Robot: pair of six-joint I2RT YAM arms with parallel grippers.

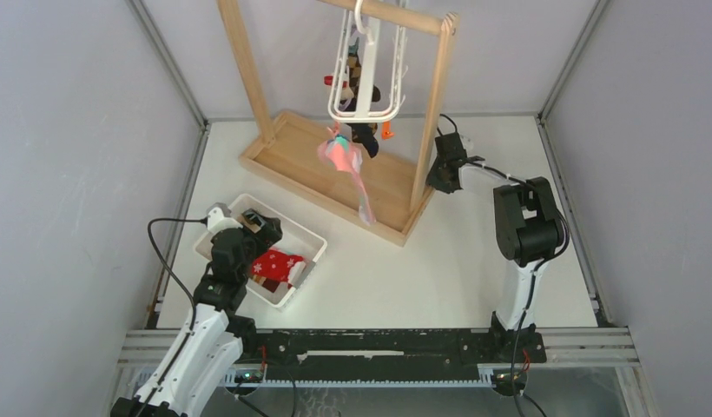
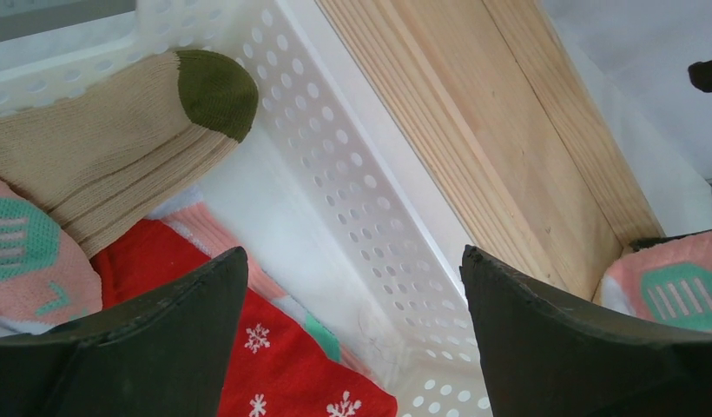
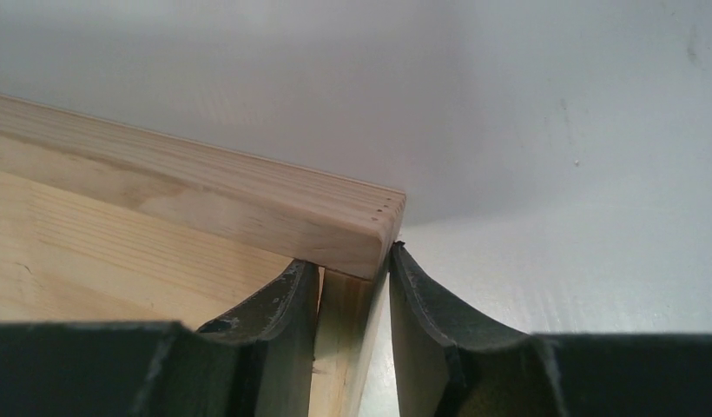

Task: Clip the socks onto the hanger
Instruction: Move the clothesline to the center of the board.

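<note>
The hanger [image 1: 363,111], a white plastic frame, hangs by its hook from the top bar of the wooden rack [image 1: 248,69] at the back of the surface [image 1: 474,261]. Beneath it dangle a pink sock [image 1: 344,156] with teal marks, a dark sock [image 1: 366,137] and an orange clip [image 1: 386,132]. More socks lie in the white perforated basket [image 1: 311,239] at front left: a red snowflake sock [image 2: 283,365], a tan sock [image 2: 118,148] with an olive toe, and another pink and teal one [image 2: 23,261]. The left gripper [image 2: 352,254] hovers over that basket with its jaws wide apart and nothing between them. The right gripper [image 3: 352,261] is clamped on the right edge of the rack's base, a finger pressing each side.
</note>
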